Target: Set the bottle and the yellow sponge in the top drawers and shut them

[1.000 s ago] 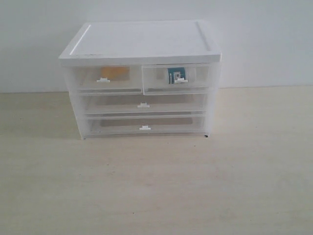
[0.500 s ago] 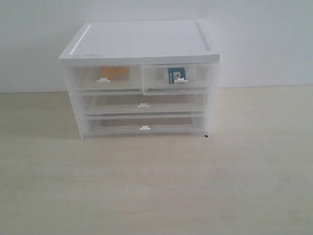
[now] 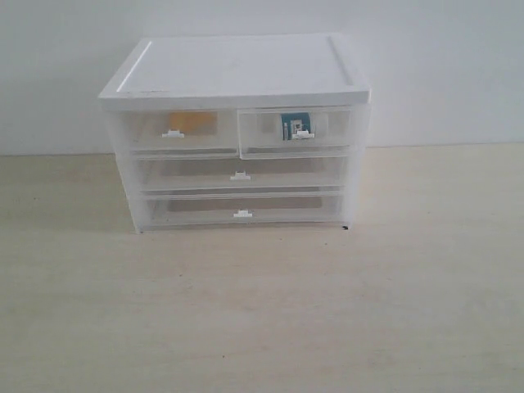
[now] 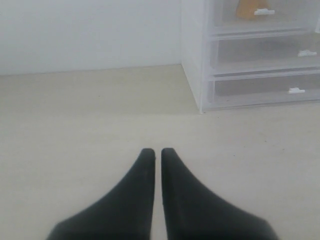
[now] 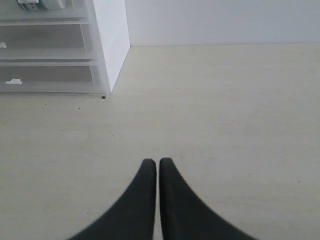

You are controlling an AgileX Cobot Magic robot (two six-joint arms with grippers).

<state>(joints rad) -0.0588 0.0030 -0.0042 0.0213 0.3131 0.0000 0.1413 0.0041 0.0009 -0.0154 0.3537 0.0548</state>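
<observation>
The white-topped clear plastic cabinet (image 3: pixel 237 74) is sitting with its two half-width clear top drawers (image 3: pixel 147 135) both looking pushed shut. The yellow-orange porous sponge (image 3: pixel 193 123) is lying inside the left one, the small white blue-labelled bottle (image 3: pixel 291 125) inside the right. I am keeping my left gripper (image 4: pixel 156 152) and right gripper (image 5: pixel 157 162) pressed together, empty. I judge nothing is remaining.
</observation>
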